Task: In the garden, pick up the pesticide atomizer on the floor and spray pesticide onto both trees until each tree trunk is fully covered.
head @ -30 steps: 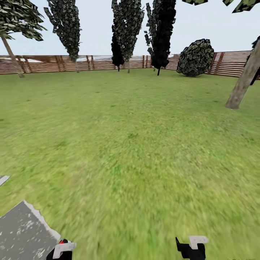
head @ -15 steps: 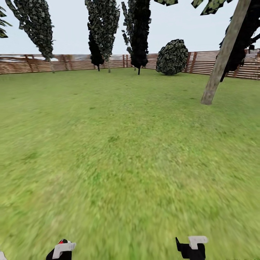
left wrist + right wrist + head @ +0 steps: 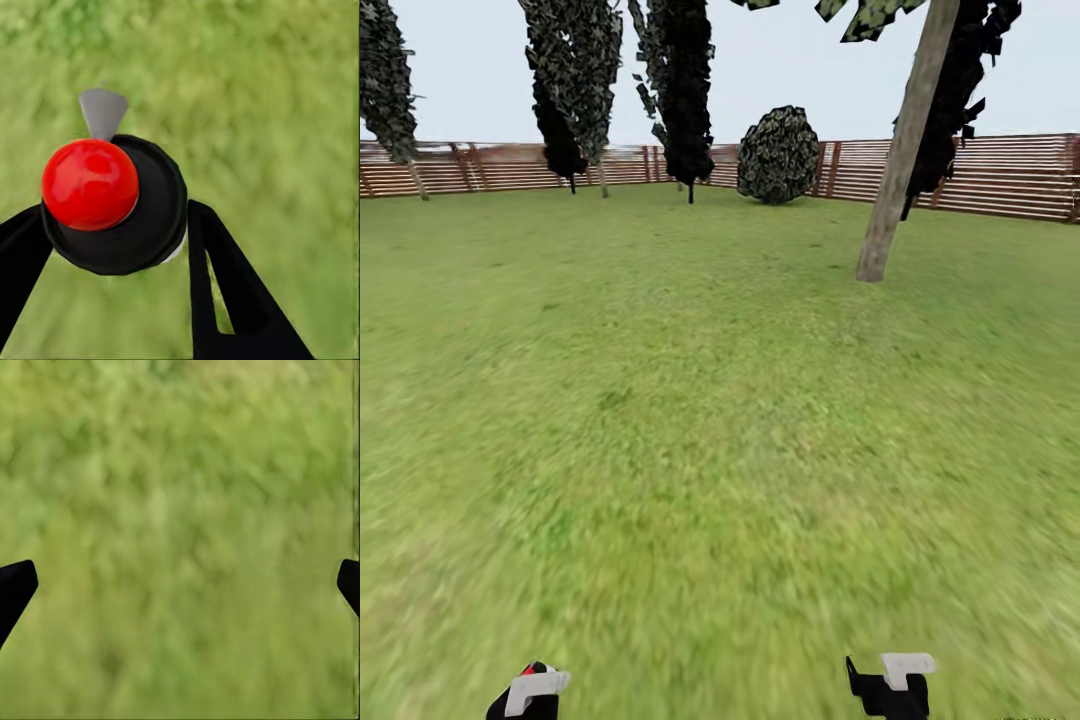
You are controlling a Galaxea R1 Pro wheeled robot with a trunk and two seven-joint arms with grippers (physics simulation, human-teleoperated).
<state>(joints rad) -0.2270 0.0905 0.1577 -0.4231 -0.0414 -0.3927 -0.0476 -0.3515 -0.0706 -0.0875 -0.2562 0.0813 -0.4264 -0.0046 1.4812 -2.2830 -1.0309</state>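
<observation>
Holding the pesticide atomizer (image 3: 112, 206) tight between its fingers, the left gripper (image 3: 112, 225) grips the round body, which looks small, light and hard; the right gripper (image 3: 180, 585) is wide open, empty.

Left hand (image 3: 112, 247): two matte black fingers (image 3: 225, 292), flat and tapering, wedge-shaped; one has a narrow elongated slot cut through its length. From the head view, a black body with a white angular bracket on top.

Right hand (image 3: 888, 688): black, blocky housing with a pointed black tip; a white rounded-rectangular bracket is mounted on top. In the right wrist view, the black fingertips (image 3: 15, 585) have rounded ends.
</observation>
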